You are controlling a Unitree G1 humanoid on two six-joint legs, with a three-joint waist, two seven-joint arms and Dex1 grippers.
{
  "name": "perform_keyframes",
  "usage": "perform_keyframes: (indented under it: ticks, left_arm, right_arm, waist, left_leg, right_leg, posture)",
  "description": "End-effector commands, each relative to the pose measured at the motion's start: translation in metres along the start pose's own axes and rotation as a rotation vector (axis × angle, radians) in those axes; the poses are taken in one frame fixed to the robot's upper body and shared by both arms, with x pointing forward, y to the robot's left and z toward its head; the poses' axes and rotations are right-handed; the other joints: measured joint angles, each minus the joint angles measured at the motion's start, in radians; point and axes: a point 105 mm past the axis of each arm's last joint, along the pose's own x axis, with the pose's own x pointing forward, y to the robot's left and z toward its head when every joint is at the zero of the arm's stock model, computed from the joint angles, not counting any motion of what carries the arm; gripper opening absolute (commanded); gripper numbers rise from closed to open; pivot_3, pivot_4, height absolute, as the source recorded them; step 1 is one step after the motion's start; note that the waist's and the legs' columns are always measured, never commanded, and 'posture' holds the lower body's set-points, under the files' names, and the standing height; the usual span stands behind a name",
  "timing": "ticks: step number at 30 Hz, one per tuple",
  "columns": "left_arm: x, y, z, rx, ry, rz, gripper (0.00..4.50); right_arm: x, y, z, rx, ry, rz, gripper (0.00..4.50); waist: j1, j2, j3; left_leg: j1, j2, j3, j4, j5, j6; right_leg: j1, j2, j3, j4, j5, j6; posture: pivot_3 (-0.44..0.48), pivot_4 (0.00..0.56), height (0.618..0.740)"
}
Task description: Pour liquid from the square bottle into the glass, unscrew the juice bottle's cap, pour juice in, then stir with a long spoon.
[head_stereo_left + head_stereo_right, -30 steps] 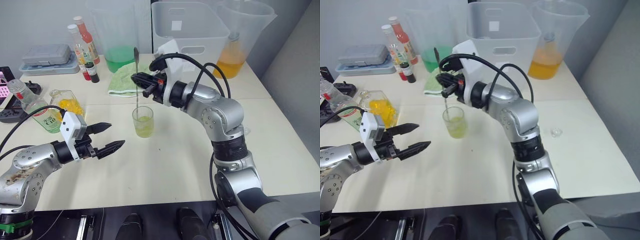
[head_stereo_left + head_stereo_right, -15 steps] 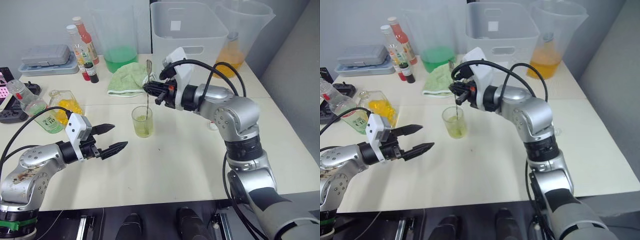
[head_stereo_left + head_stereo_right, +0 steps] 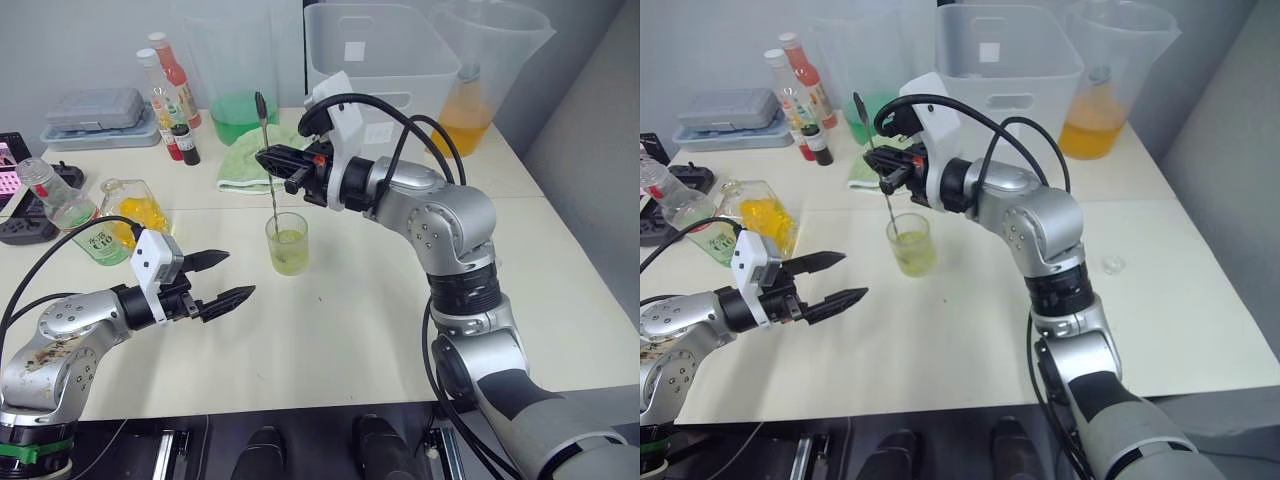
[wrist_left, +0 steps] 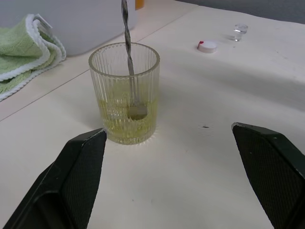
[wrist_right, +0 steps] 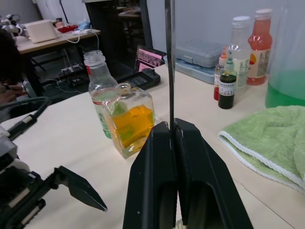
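Tabletop (image 3: pixel 380 330), long spoon (image 3: pixel 268 170) pinched in right jaws

A ribbed clear glass (image 4: pixel 125 93) is seen on a smooth matt cream counter (image 4: pixel 200 167), with a twisted polished-metal long spoon (image 4: pixel 127 40) inside. A soft green terry cloth (image 4: pixel 24 52) is seen nearby.

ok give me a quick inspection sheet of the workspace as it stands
surface: cream table, dry where visible.
job's things: glass holds yellow-green liquid, long spoon standing in it; juice bottle uncapped beside the square bottle; juice bottle's cap lies on the table.
clutter: green towel, sauce bottles, two pitchers, white bin, grey case.
end effectors: right end effector shut on the spoon stem; left end effector open, holding nothing.
cables: black cables along both arms.
surroundings: another desk behind, seen from the right wrist.
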Motion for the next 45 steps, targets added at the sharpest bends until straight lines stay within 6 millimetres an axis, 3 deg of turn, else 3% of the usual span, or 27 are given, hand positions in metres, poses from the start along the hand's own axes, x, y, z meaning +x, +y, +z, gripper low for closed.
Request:
perform_keyframes:
  ticks: [1,19,24,28,38,45]
  left_arm:
    - [-0.001,0.001,0.006,0.032,-0.025,0.003,4.44]
    - [0.007,0.005,0.003,0.027,-0.065,0.013,4.44]
    - [0.010,0.006,0.003,0.031,-0.070,0.009,4.44]
    - [0.011,0.006,0.004,0.029,-0.085,0.010,4.44]
    - [0.017,0.001,0.000,0.020,-0.094,0.007,4.44]
    - [0.017,0.003,0.004,0.043,-0.101,-0.003,4.44]
  right_arm:
    - [-0.007,0.002,0.031,-0.085,-0.109,-0.004,0.00]
    - [-0.022,0.001,0.049,-0.082,-0.111,-0.002,0.00]
    - [-0.025,-0.006,0.046,-0.082,-0.076,-0.021,0.00]
    - [-0.032,-0.018,0.032,-0.078,0.007,-0.055,0.00]
    - [-0.037,-0.014,0.064,0.042,-0.112,0.012,0.00]
    - [-0.052,-0.023,0.087,0.193,-0.140,0.023,0.00]
  waist:
    - [0.000,0.000,0.000]
    - [0.000,0.000,0.000]
    - [0.000,0.000,0.000]
    - [0.002,0.000,0.000]
    - [0.000,0.000,0.000]
    - [0.004,0.000,0.000]
  left_leg:
    - [0.000,0.000,0.000,0.000,0.000,0.000]
    - [0.000,0.000,0.000,0.000,0.000,0.000]
    - [0.000,0.000,0.000,0.000,0.000,0.000]
    - [0.000,0.000,0.000,0.000,0.000,0.000]
    - [0.000,0.000,0.000,0.000,0.000,0.000]
    - [0.000,0.000,0.000,0.000,0.000,0.000]
  right_leg:
    - [0.000,0.000,0.000,0.000,0.000,0.000]
    - [0.000,0.000,0.000,0.000,0.000,0.000]
    - [0.000,0.000,0.000,0.000,0.000,0.000]
    - [0.000,-0.001,0.000,0.000,0.000,0.000]
    - [0.000,0.000,0.000,0.000,0.000,0.000]
    - [0.000,-0.001,0.000,0.000,0.000,0.000]
  posture:
    - [0.000,0.150,0.740]
    - [0.000,0.150,0.740]
    - [0.000,0.150,0.740]
    - [0.000,0.150,0.740]
    - [0.000,0.150,0.740]
    - [0.000,0.150,0.740]
